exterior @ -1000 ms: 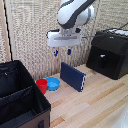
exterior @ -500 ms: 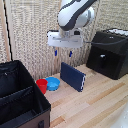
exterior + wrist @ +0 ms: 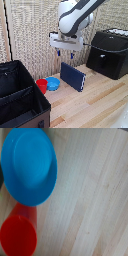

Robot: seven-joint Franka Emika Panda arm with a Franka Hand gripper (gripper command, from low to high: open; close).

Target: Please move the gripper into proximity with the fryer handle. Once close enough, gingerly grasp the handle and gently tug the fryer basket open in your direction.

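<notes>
Exterior view first: the fryer basket (image 3: 107,64), the lower front of the black box at about three o'clock in the frame, is shut, and the fryer handle (image 3: 103,56) is only a faint pale-edged nub on its front face — too small for us to read its shape. From half a second ago the gripper (image 3: 65,53) has clearly turned; it hangs in nearly the same spot, near eleven o'clock of the leaning blue slab (image 3: 73,76) and well apart from the fryer, so we judge the approach hardly begun. Its two blue fingers stand spread, holding nothing. Further out lie the blue bowl (image 3: 52,83), red cup (image 3: 42,85) and black case (image 3: 19,97). The wrist view shows only bowl, cup and wooden table (image 3: 95,203) — no fryer, no fingers.
</notes>
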